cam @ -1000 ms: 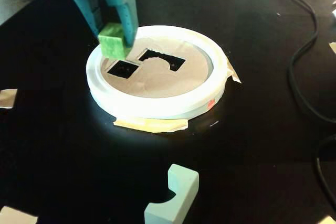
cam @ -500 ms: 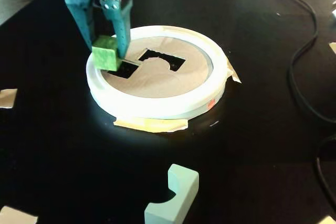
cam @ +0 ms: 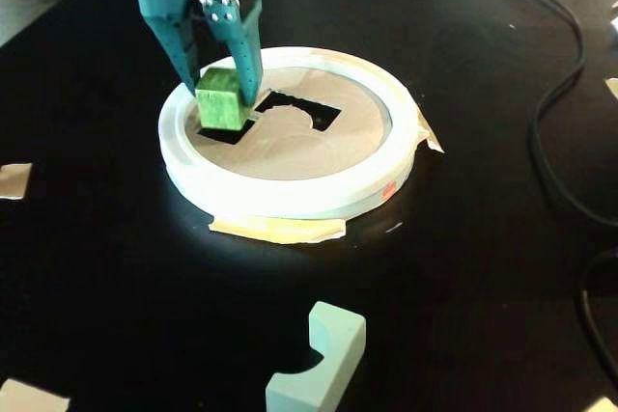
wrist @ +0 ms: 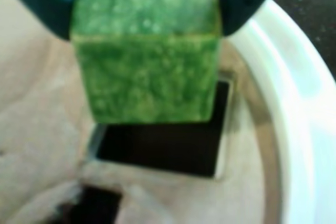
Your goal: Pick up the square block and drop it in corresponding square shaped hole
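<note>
Gripping square block (cam: 223, 100), tool (cam: 220, 94) above hole (wrist: 173, 148)

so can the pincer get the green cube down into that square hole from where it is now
Probably yes. The pincer grips the green cube right above the square hole, and nothing lies between them. In the wrist view the cube's edges run nearly parallel to the hole's, though it may sit slightly off-centre.

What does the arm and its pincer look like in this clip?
In the fixed view the pincer has two long teal plastic fingers tapering downward, joined by silver screws to a dark body, with thin red and white wires looping at its top. The wrist view shows the fingers only as blurred dark teal shapes.
</note>
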